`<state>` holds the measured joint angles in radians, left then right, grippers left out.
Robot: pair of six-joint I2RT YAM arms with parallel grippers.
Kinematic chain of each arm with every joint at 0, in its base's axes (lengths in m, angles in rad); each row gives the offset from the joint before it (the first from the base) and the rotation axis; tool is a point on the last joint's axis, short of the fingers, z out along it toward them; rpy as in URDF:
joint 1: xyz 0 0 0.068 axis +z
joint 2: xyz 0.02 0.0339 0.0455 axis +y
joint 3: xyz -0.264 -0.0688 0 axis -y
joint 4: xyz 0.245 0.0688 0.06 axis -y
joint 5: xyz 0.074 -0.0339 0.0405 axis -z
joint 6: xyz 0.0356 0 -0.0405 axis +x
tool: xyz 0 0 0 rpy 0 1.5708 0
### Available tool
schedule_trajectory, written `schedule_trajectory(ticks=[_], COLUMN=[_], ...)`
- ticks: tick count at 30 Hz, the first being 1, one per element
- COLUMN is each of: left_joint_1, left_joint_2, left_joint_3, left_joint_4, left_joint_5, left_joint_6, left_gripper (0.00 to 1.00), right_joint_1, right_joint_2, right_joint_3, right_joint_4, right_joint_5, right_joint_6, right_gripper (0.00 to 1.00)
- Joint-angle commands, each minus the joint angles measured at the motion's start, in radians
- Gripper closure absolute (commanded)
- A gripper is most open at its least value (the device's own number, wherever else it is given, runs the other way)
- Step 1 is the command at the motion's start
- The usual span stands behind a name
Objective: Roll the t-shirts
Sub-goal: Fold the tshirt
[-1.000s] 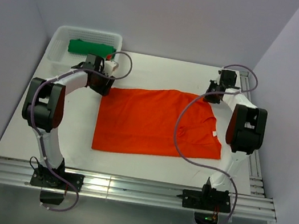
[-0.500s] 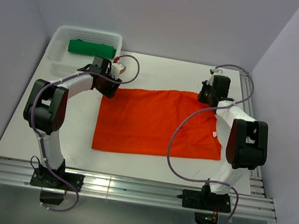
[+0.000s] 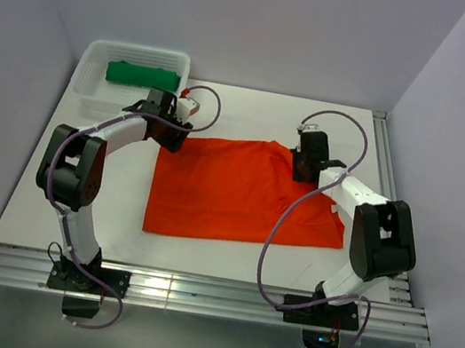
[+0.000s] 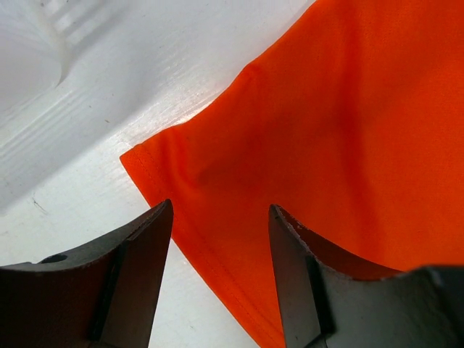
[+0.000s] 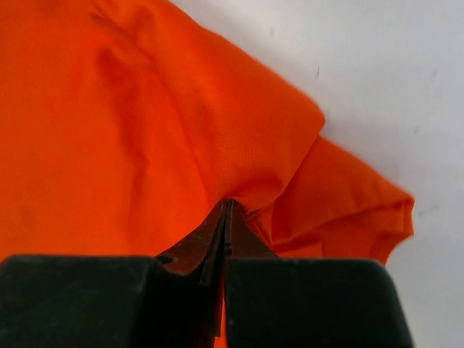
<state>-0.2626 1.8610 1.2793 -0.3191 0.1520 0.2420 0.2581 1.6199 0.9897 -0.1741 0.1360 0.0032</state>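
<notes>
Pinching fold at far right edge of orange t-shirt [image 3: 238,193], right gripper [image 5: 226,206] jaws pressing together on cloth. Left gripper [image 4: 221,212] jaws hanging spread over far left corner. Shirt lying flat on tabletop [image 3: 118,208]. Best clamping left corner level before rolling.

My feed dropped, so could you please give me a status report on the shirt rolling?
Left jaws open over orange t-shirt corner. Right jaws shut on its far edge. Green t-shirt in basket. No obstructions.
</notes>
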Motion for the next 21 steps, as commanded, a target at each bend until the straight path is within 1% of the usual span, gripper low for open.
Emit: schedule_trajectory(ticks=[1, 4, 5, 8, 14, 15, 16, 17, 18, 20, 21], left_joint_1=[-0.007, -0.007, -0.009, -0.015, -0.024, -0.026, -0.026, -0.027, -0.029, -0.03, -0.03], left_joint_2=[-0.057, -0.051, -0.048, -0.051, -0.046, -0.046, -0.043, -0.045, -0.046, -0.054, -0.056], left_joint_3=[-0.006, -0.008, -0.005, -0.014, -0.021, -0.02, -0.018, -0.02, -0.021, -0.031, -0.034], left_joint_4=[0.017, 0.014, 0.009, 0.012, 0.017, 0.014, 0.012, 0.014, 0.014, 0.02, 0.021], left_joint_5=[0.001, 0.006, 0.009, 0.011, 0.001, -0.002, -0.003, -0.006, -0.006, -0.011, -0.012], left_joint_6=[0.006, 0.008, 0.008, 0.011, 0.013, 0.013, 0.014, 0.014, 0.014, 0.016, 0.017], left_gripper=[0.39, 0.39, 0.39, 0.39, 0.39, 0.39, 0.39, 0.39, 0.39, 0.39, 0.39], right_joint_1=[0.012, 0.012, 0.015, 0.021, 0.033, 0.033, 0.033, 0.032, 0.032, 0.014, -0.002], right_joint_2=[0.006, -0.002, -0.029, -0.064, -0.034, -0.031, -0.028, -0.037, -0.051, -0.115, -0.136], right_joint_3=[0.032, 0.021, 0.001, -0.017, -0.008, -0.006, -0.006, -0.006, -0.011, -0.029, -0.033], right_joint_4=[-0.178, -0.231, -0.223, -0.218, -0.315, -0.335, -0.343, -0.343, -0.319, -0.277, -0.233], right_joint_5=[0.094, 0.085, 0.071, -0.002, 0.011, 0.02, 0.025, 0.025, 0.005, -0.088, -0.224], right_joint_6=[0.026, 0.05, 0.055, 0.076, 0.135, 0.159, 0.167, 0.178, 0.179, 0.176, 0.181], right_gripper=[1.0, 1.0, 1.0, 1.0, 1.0, 0.96, 0.89, 0.76, 0.72, 0.69, 0.67])
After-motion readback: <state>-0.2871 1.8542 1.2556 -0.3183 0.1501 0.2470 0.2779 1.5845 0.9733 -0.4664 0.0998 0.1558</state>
